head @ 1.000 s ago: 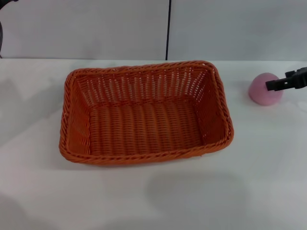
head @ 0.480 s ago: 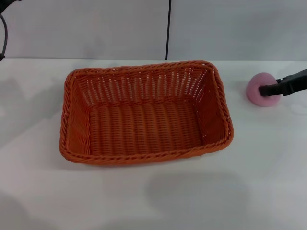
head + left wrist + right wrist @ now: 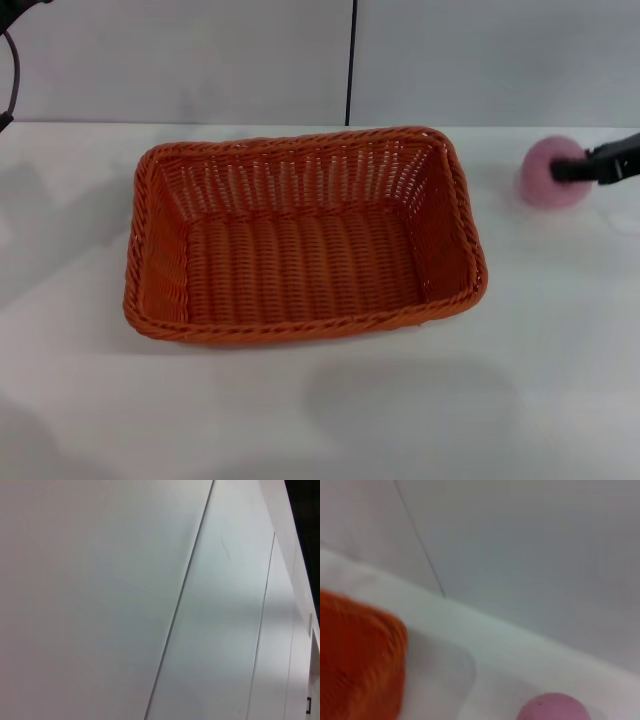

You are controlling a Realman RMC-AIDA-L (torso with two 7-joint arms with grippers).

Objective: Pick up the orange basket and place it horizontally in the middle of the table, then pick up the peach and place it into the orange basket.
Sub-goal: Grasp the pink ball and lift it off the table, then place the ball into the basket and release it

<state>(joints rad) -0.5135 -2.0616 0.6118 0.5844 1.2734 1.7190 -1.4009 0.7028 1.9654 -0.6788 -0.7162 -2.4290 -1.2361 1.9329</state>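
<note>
The orange basket [image 3: 300, 235] lies lengthwise across the middle of the white table [image 3: 320, 410], empty and open side up. The pink peach [image 3: 553, 173] is at the far right, beyond the basket's right end. My right gripper [image 3: 566, 170] reaches in from the right edge, and its black fingers [image 3: 600, 162] are closed around the peach, which sits slightly above the tabletop. In the right wrist view the peach [image 3: 552, 708] shows at the bottom edge and the basket [image 3: 357, 660] as an orange blur at the left. My left gripper is out of view.
A pale wall with a dark vertical seam [image 3: 351, 60] stands behind the table. A dark cable of the left arm [image 3: 8, 60] shows at the top left corner. The left wrist view shows only wall panels [image 3: 150, 600].
The right gripper's fingers moved onto the peach and closed. The peach then rose a little and shifted slightly right with them. The basket has not moved.
</note>
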